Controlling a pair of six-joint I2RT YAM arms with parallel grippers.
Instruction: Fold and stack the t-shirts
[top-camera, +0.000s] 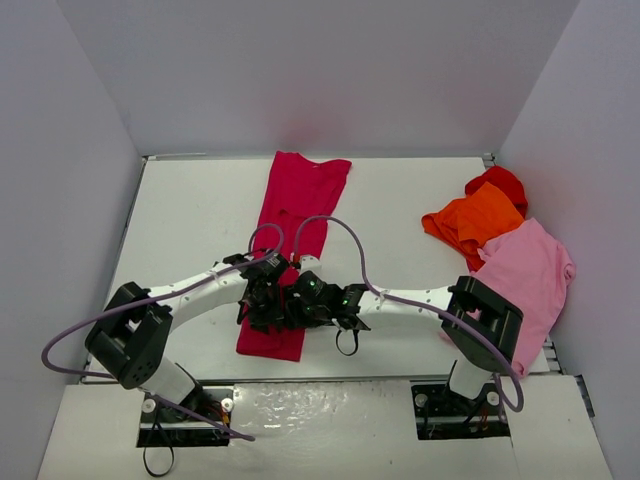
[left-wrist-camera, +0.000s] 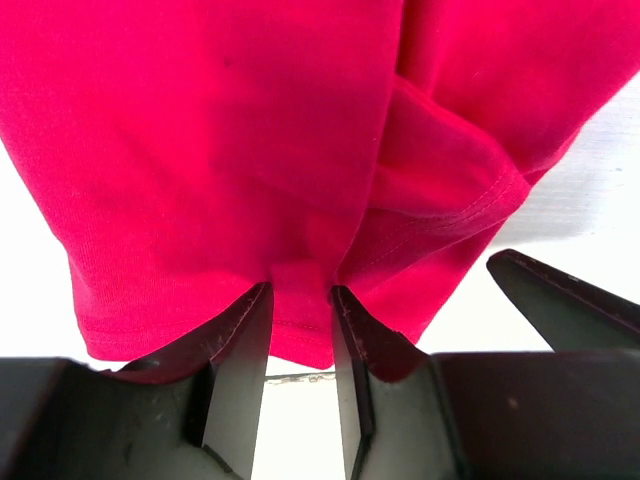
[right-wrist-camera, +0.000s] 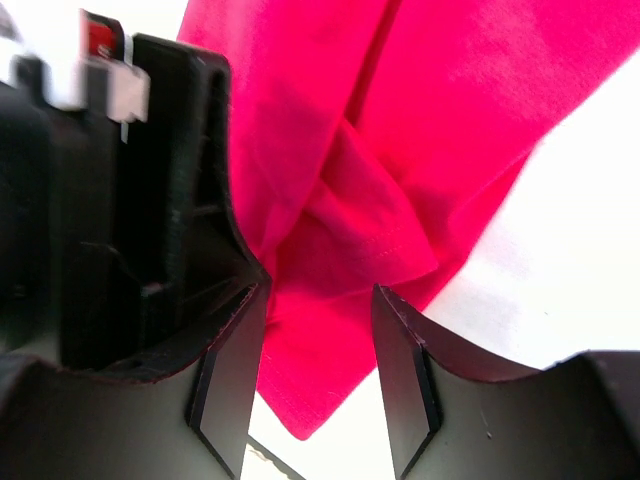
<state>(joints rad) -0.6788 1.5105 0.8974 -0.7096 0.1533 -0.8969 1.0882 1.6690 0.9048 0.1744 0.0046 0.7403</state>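
At the near end of the tabletop (top-camera: 195, 225), just ahead of the arm bases, both arms crowd over the crimson t-shirt (top-camera: 300, 210). It lies as a long, narrow strip reaching from the far edge down toward the arms. The left end effector (left-wrist-camera: 300, 298) is open over the near hem, its fingers not yet closed on the cloth. Just beside it, the right end effector (right-wrist-camera: 320, 300) stands spread, straddling the hem's right-hand corner where a tucked layer shows; it grips nothing that I can see.

To my eye the step is taking this hem to fold the strip over lengthwise. For a clean fold, the right side should close on every layer at that corner, tucked flap included. The left end effector sits toward the middle of the hem, so the left corner may sag. Both arms are so close together that they should rise together, level, keeping the hem taut between them. Then they can carry it toward the far end and lay it down square.

The orange t-shirt (top-camera: 475, 222), bright red t-shirt (top-camera: 498, 183) and light pink t-shirt (top-camera: 532, 275) lie heaped at the right edge, well apart.
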